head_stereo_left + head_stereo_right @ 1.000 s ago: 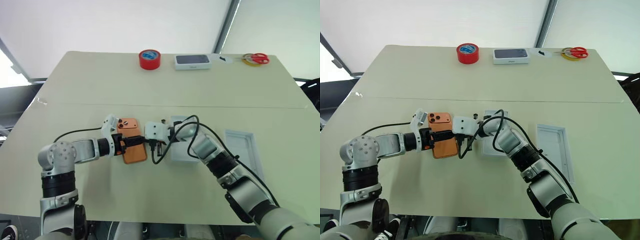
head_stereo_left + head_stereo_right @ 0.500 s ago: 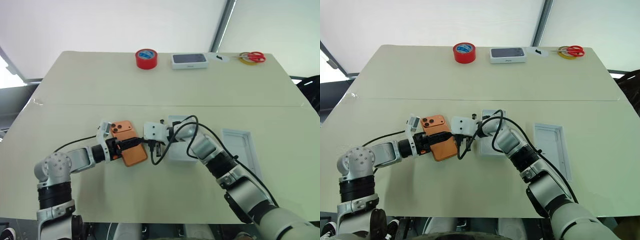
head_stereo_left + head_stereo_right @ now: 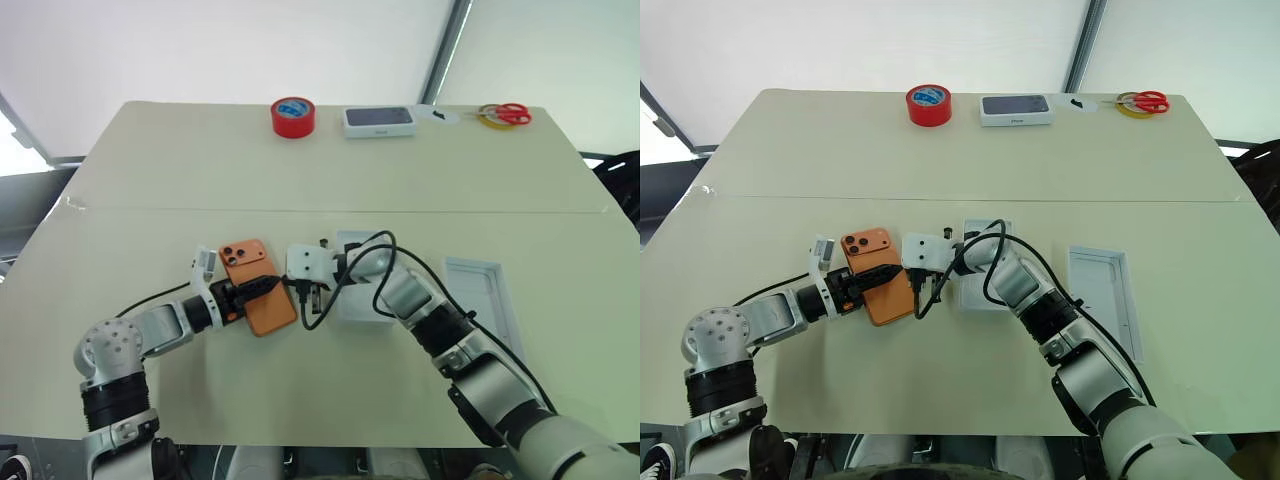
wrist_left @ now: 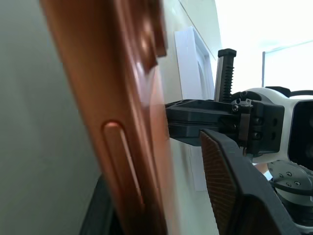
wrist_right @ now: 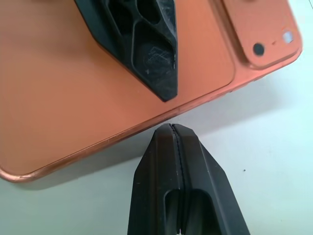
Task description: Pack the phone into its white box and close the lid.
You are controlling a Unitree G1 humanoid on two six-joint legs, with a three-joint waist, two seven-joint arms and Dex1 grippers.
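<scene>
Left eye view: the orange phone [image 3: 256, 284] lies left of centre on the table [image 3: 180, 170], the left gripper [image 3: 268, 287] closing on its near half. The white box [image 3: 358, 296] sits centre, its inside hidden by the right arm; the lid [image 3: 486, 296] lies open-side up at right. Left wrist view: one finger [image 4: 230, 191] rides above the phone's back, another beneath. Right wrist view: the right gripper [image 5: 175, 134], fingers pressed together, tips right at the phone's edge.

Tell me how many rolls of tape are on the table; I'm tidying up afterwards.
2: a red roll of tape at the far edge of the table, and a yellow roll of tape at the far right corner under red scissors.
</scene>
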